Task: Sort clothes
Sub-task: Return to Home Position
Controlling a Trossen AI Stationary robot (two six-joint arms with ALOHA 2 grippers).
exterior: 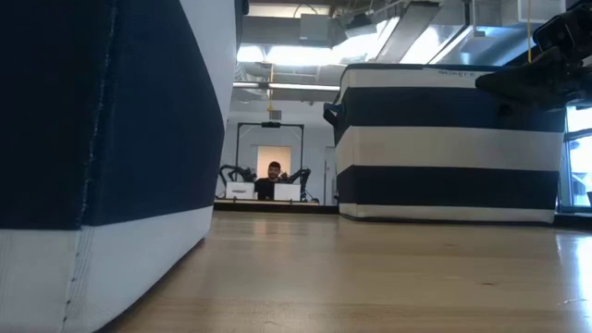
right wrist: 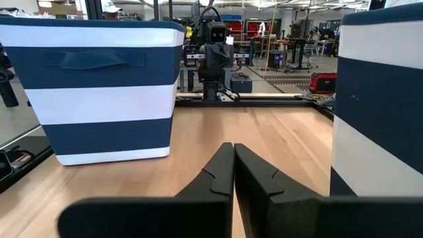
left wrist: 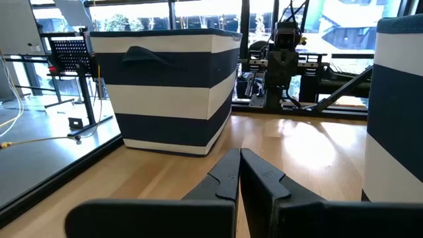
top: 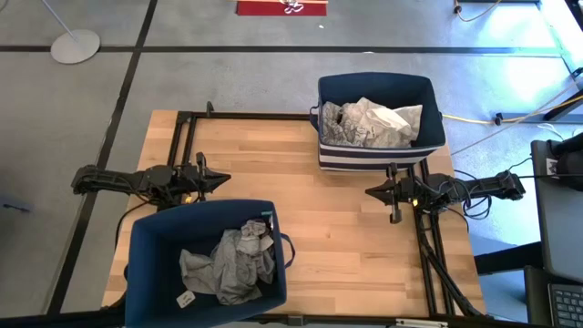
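Arms stretched low, facing inward over table; left gripper and right gripper pressed together, empty. Grey clothes in navy bin, table's left side; white clothes in striped bin, table's right side.

readable text: none really | red mat on the floor past the desk's far edge: white mark, can't make it out | white tag on grey clothes in near-left bin: too tiny | striped bin rim: faint lettering, illegible
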